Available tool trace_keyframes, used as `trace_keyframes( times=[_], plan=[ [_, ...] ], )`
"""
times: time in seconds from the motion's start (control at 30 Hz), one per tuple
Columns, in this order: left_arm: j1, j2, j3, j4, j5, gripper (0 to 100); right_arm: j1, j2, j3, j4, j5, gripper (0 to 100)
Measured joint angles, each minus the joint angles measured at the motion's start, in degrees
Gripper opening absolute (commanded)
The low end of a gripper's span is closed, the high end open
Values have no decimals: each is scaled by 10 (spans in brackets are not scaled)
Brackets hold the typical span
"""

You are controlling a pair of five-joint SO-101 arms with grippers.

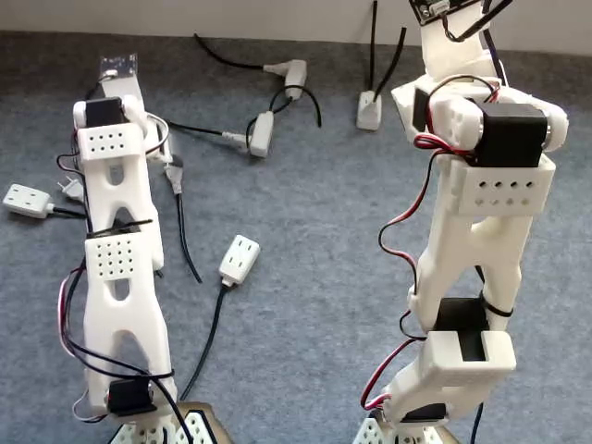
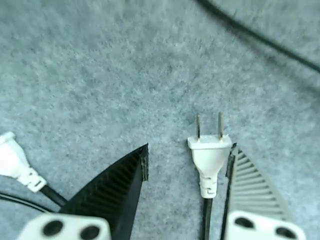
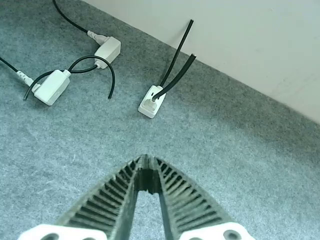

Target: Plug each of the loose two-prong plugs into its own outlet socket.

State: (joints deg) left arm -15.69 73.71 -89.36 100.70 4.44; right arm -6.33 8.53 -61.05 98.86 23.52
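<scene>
Plug, white body, two metal prongs, between spread fingers

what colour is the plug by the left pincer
White plug, black cord; best in the left wrist view.

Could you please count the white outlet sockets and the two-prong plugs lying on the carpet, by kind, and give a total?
Outlet sockets: 5
Loose plugs: 2
Plugs seated in sockets: 3
Total: 10
</scene>
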Motion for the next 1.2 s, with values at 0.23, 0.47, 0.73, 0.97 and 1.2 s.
trace_keyframes(
  times=[0.23, 0.47, 0.73, 0.97, 1.2],
  plan=[
    [-5, 0, 31, 0, 0, 259, 0, 0, 0, 0, 0, 6],
    [-21, -12, 33, 0, 0, 259, 0, 0, 0, 0, 0, 6],
    [-44, -67, 89, 0, 0, 259, 0, 0, 0, 0, 0, 6],
    [-45, -68, 127, 0, 2, 259, 0, 0, 0, 0, 0, 6],
    [-38, -68, 127, 0, 2, 259, 0, 0, 0, 0, 0, 6]
  ],
)
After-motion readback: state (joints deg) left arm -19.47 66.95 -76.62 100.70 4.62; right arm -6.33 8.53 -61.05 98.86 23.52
